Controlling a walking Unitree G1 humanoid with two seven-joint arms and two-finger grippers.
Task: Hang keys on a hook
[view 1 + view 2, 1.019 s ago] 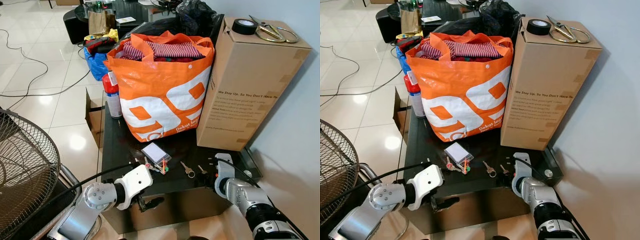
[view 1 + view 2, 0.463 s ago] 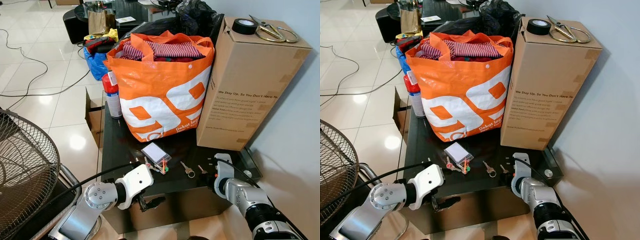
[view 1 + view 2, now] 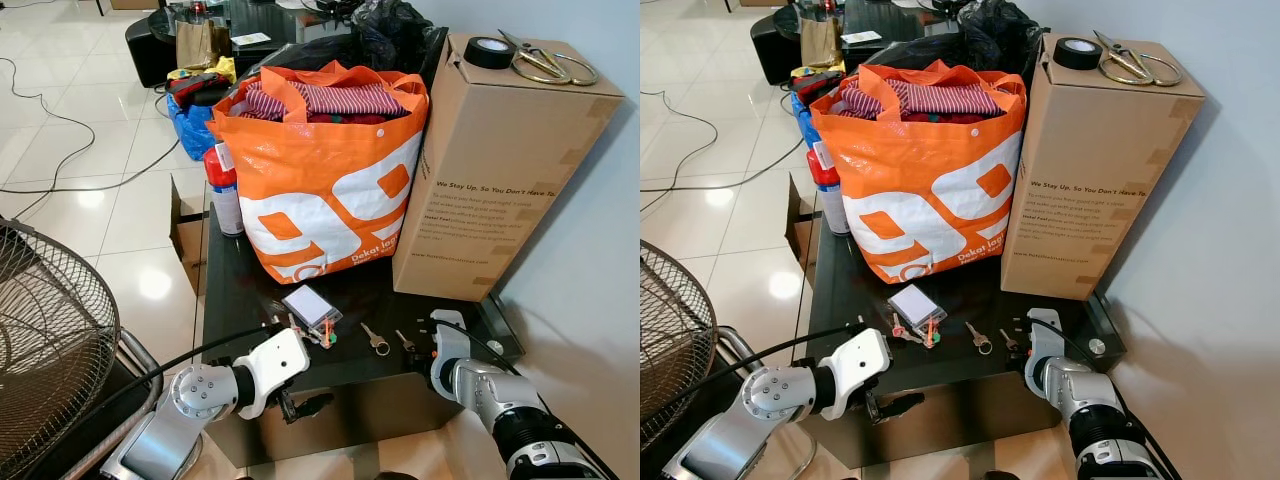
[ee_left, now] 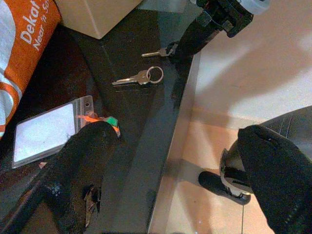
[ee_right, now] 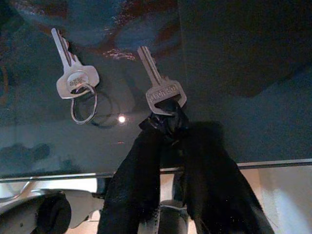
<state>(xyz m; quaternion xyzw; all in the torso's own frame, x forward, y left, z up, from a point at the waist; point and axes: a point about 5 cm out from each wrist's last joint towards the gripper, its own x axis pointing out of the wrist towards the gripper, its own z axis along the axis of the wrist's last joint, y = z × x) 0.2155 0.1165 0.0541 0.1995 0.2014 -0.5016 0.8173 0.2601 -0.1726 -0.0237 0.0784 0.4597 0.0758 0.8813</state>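
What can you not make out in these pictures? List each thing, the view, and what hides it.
- Hook: none can be seen on the table or the wall in the eye views, so where the keys go is unknown.
- Right gripper: its tips meet at the key; the grip itself is hidden behind the fingers.
- Box print: too small to read in full.
- Bag contents: covered by striped cloth.
- Fan: cut off by the left edge.

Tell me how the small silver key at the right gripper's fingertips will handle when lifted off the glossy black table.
The small silver key looks thin, rigid, probably light. Lying flat on the glossy black table, it may skid. The right gripper pinches only its head, so it might swivel.
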